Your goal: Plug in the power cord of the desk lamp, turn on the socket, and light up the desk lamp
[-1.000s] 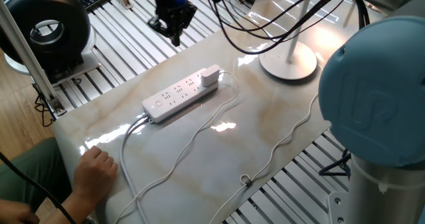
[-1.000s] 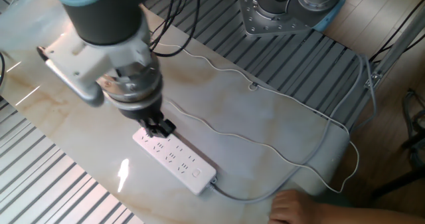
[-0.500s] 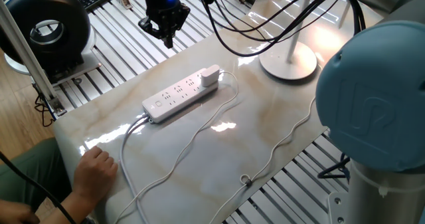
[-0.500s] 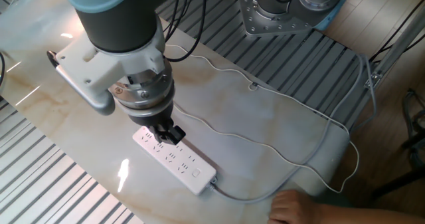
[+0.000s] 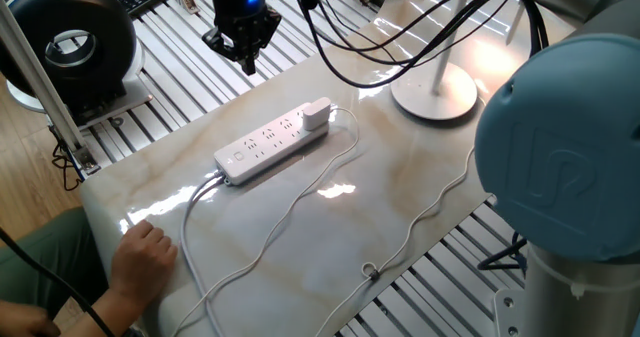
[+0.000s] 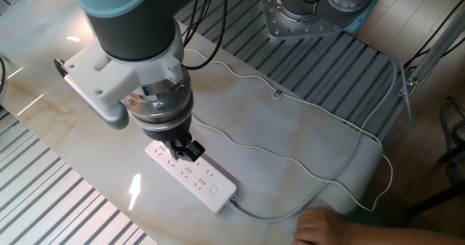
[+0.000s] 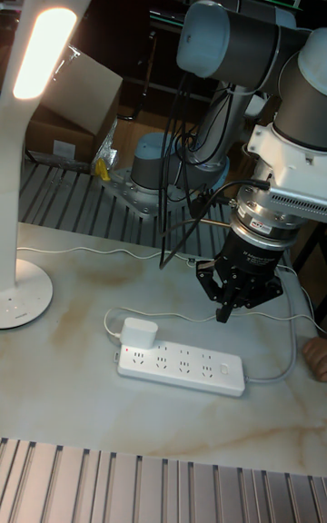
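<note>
The socket (image 5: 268,143) lies on the marble table, a long white strip with its round button (image 5: 236,161) at the near-left end. The power cord's boxy plug (image 5: 317,114) sits in the strip's far end, and its thin cable (image 5: 300,202) snakes across the table. The desk lamp (image 5: 435,93) stands at the back right. Its head (image 7: 39,49) glows in the tall view. My gripper (image 7: 230,307) hangs above the strip's button half (image 7: 218,369), not touching it. It looks shut with nothing in it. In the other fixed view, the gripper (image 6: 187,152) covers part of the strip (image 6: 203,181).
A person's hand (image 5: 146,255) rests at the table's near-left corner by the strip's thick cable (image 5: 200,202). A black round fan (image 5: 68,42) stands off the table at the left. Black robot cables (image 5: 400,37) hang over the back near the lamp pole.
My gripper has moved away from the plug end, along the strip toward its button end. The plug, cord, lamp and hand have stayed put.
</note>
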`<state>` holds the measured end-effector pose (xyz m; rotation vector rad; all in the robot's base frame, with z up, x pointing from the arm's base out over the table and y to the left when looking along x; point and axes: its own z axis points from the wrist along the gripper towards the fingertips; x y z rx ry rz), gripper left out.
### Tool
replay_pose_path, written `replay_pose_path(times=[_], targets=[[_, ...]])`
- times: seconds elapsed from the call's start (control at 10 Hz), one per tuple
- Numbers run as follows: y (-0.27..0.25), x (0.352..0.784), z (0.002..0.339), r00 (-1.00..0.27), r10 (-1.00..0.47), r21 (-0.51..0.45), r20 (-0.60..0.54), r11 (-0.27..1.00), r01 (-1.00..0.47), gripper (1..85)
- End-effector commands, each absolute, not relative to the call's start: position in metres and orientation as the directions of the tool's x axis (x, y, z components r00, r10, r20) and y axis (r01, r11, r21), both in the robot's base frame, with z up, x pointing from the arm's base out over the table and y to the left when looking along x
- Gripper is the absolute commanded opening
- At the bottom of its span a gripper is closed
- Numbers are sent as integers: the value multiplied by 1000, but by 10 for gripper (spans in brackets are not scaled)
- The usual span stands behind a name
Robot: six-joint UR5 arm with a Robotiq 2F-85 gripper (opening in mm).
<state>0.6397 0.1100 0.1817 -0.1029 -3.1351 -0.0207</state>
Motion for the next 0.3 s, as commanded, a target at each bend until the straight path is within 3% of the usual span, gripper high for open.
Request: replay_pose_path(times=[0.0, 0.2], targets=[[113, 640, 182, -998, 64, 25, 6, 998, 64, 10], [112, 639, 182, -998, 62, 23, 9, 998, 62, 10]])
